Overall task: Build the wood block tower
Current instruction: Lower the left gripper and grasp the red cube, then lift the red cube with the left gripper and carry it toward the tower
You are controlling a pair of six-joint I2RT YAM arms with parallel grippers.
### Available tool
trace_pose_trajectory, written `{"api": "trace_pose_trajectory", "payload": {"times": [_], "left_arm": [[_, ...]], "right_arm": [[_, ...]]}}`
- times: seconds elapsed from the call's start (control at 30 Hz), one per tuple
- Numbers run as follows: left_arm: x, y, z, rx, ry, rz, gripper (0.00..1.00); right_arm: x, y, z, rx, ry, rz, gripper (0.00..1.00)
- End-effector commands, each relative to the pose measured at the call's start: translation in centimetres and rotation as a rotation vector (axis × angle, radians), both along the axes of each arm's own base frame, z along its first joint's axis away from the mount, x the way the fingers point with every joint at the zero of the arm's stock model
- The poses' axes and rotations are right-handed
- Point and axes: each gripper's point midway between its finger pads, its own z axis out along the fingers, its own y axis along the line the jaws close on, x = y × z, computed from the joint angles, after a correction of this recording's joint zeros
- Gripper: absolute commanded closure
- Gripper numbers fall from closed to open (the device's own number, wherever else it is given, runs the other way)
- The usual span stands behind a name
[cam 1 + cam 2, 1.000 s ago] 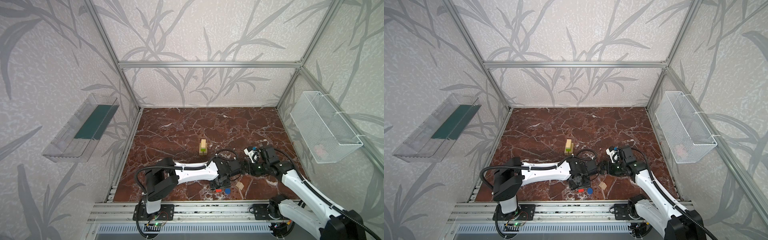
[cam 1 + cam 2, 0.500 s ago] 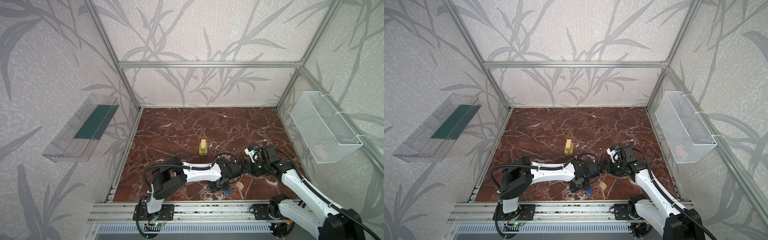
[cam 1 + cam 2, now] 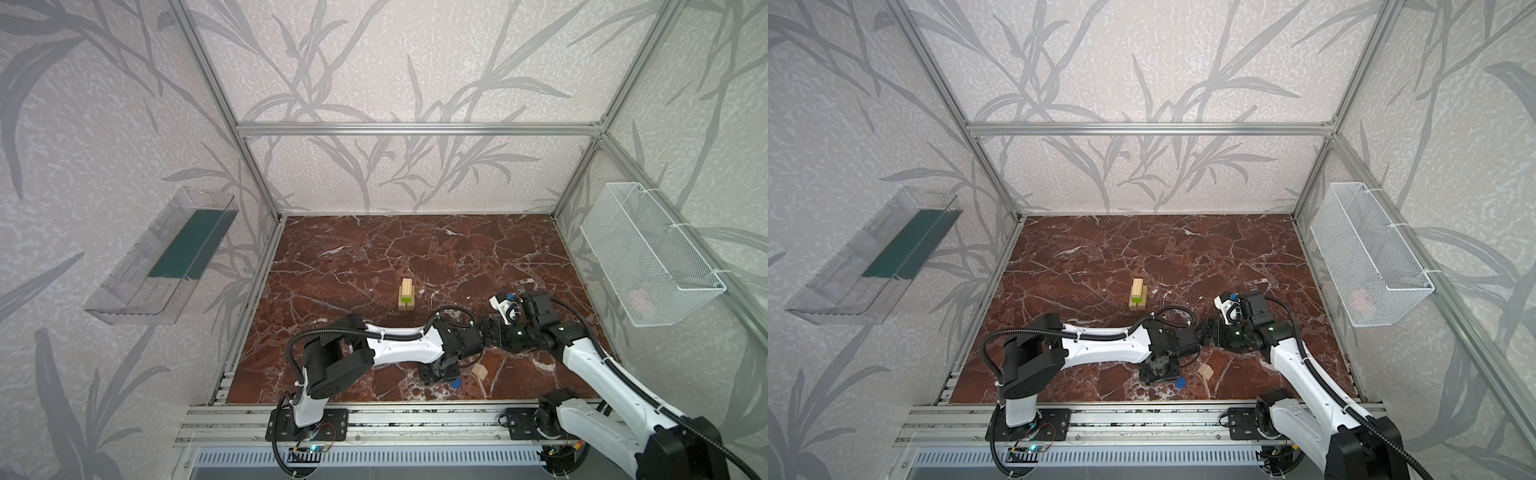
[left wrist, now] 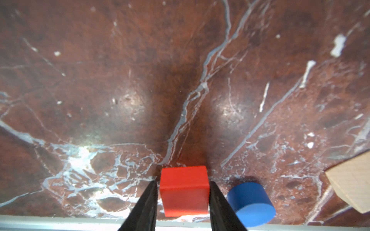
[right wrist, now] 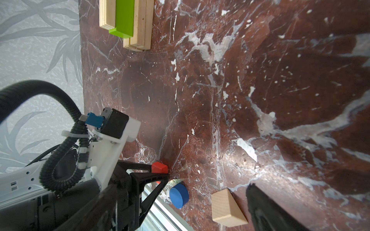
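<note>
Over the last second the left gripper [image 4: 182, 185] was lowered onto the loose pieces, and its jaws were drawn in from a wide spread. From this the pick-up of the red cube [image 4: 184, 192] was judged to be under way, as the next piece for the stack. The cube was straddled at two opposite faces by the fingers [image 4: 148, 202], which were still closing and had not yet pinched it, and it lay on the marble table [image 4: 120, 80]. The blue disc [image 4: 251, 202] was seen just beside one finger's outer side, untouched, with the peaked wood piece [image 4: 352, 186] farther off on that side. The unfinished tower [image 3: 406, 294] of planks [image 5: 140, 24] and green brick [image 5: 124, 18] was found well apart from the gripper, deeper on the table.
</note>
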Motion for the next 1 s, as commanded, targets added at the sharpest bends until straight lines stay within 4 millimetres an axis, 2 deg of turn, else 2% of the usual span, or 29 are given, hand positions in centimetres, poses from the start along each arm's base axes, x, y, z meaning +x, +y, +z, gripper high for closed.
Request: {"api": "trace_pose_trajectory", "payload": {"times": [0.0, 0.3, 0.43, 0.6, 0.9, 0.97], "left_arm": [[-0.2, -0.3, -0.1, 0.019, 0.003, 0.005, 0.62], [0.1, 0.0, 0.3, 0.031, -0.015, -0.023, 0.69], [0.7, 0.4, 1.5, 0.054, -0.056, -0.047, 0.72], [1.8, 1.8, 3.8, 0.087, -0.131, -0.102, 0.73], [5.1, 6.1, 10.2, 0.165, -0.298, -0.228, 0.74], [6.0, 6.8, 11.5, 0.144, -0.328, -0.241, 0.77]], "right_arm": [[-0.2, 0.1, -0.1, 0.017, 0.009, 0.01, 0.01], [0.1, 0.1, 0.2, 0.019, -0.002, 0.004, 0.01], [0.4, 0.2, 0.7, 0.024, -0.017, 0.006, 0.01], [1.0, 0.3, 1.5, 0.023, -0.05, 0.009, 0.01], [3.0, 1.1, 3.7, 0.051, -0.142, 0.031, 0.01], [3.6, 1.5, 4.3, 0.063, -0.17, 0.041, 0.01]]}}
